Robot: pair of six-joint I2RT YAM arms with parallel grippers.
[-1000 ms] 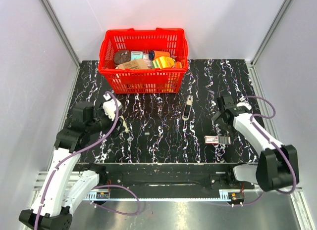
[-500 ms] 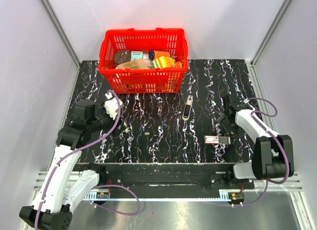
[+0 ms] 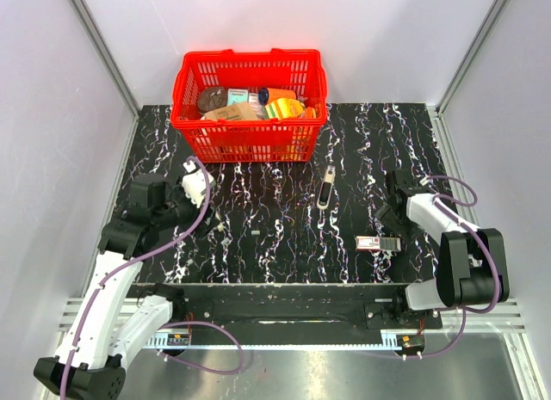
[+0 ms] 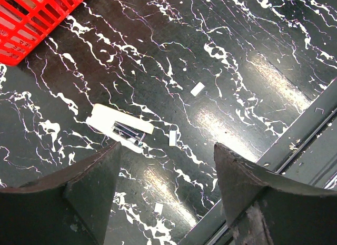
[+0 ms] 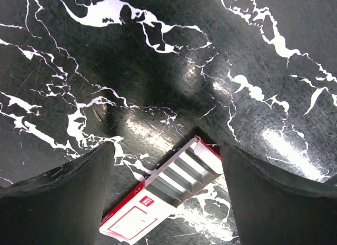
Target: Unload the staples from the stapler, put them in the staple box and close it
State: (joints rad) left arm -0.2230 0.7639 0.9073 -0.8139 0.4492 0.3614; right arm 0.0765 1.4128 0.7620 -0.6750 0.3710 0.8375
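The stapler [image 3: 326, 188], slim and dark with a pale strip, lies on the black marbled table [image 3: 284, 142] right of centre; it is in neither wrist view. My left gripper [image 3: 205, 204] is open and empty over the table's left side [image 4: 166, 203]. A small white piece with dark strips [image 4: 120, 128] lies just ahead of its fingers. Short pale staple strips [image 4: 197, 89] lie scattered nearby. My right gripper [image 3: 385, 218] is open and empty, hovering above the open white-and-red staple box [image 5: 163, 195], which shows between its fingers.
A red basket [image 3: 249, 107] full of assorted items stands at the back centre. The staple box [image 3: 379, 243] lies near the front right. A metal rail [image 4: 295, 145] runs along the table's near edge. Walls enclose the left, right and back.
My right arm has folded back, its gripper moving slightly down and staying over the staple box. The left arm has barely moved. The stapler and the box have not moved.
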